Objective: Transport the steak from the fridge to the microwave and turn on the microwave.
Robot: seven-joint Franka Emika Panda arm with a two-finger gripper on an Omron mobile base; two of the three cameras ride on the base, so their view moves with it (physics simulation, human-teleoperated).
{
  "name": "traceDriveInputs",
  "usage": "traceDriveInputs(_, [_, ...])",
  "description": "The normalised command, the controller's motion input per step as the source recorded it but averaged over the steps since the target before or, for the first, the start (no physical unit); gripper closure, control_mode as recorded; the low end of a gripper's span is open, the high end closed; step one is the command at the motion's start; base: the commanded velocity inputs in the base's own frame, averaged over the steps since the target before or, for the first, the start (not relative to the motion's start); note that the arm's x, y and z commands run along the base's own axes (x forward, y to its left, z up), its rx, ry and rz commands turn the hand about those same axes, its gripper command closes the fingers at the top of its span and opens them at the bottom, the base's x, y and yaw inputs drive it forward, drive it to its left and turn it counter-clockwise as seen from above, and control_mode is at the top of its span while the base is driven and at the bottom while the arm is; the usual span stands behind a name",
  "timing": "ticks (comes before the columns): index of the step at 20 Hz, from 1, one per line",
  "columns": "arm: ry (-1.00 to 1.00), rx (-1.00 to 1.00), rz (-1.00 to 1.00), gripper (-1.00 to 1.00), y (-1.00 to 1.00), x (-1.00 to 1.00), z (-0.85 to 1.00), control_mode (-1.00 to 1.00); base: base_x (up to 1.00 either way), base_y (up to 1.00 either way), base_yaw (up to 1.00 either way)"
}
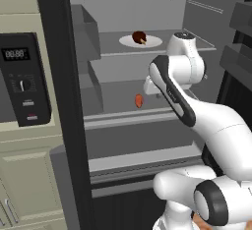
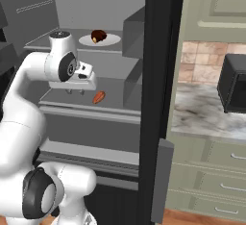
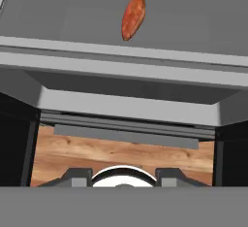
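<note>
Grey shelves of the fridge [image 1: 138,121] filled the scene, its door swung wide, black frame standing between the shelves and the cream cabinetry. Steak [image 1: 139,37] sat on a white plate [image 1: 152,41] on the upper shelf, toward the back of the fridge, untouched. One shelf below the steak lay a small orange-red oval item [image 1: 139,100], alone near that shelf's front edge; in the hand view it lay far up the frame, beyond the shelf lips. Gripper [image 2: 75,92] hung over that lower shelf, just beside the orange-red item and well below the plate, pointing down, holding nothing. Its fingers were spread. Arm's white wrist stood in front of the fridge shelves, level with the steak's shelf. Microwave [image 1: 22,79] sat built into the cabinetry beside the fridge frame, panel with display and knob visible, door shut. Marbled bench [image 2: 206,108] ran on the fridge's other side, carrying a black box-shaped appliance [image 2: 234,82].
</note>
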Motion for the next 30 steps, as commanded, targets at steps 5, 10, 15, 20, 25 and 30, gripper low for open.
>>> traceDriveInputs(5, [-0.17,0.00,0.00,-1.00,0.02,0.00,0.14,-1.00,0.00,0.00,0.00])
traceDriveInputs(10, [-0.30,-0.03,0.00,-1.00,0.00,0.00,0.35,-1.00,0.00,0.00,0.00])
traceDriveInputs(15, [-0.31,0.00,0.00,-1.00,0.00,0.02,0.40,-1.00,0.00,0.00,0.00])
traceDriveInputs(20, [-0.42,0.00,0.00,-1.00,0.00,0.02,0.62,-1.00,0.00,0.00,0.00])
traceDriveInputs(25, [-0.28,0.00,0.00,-1.00,0.00,0.19,0.67,-1.00,0.00,0.00,0.00])
traceDriveInputs(30, [-0.09,0.00,0.00,-1.00,0.00,0.41,0.53,-1.00,0.00,0.00,0.00])
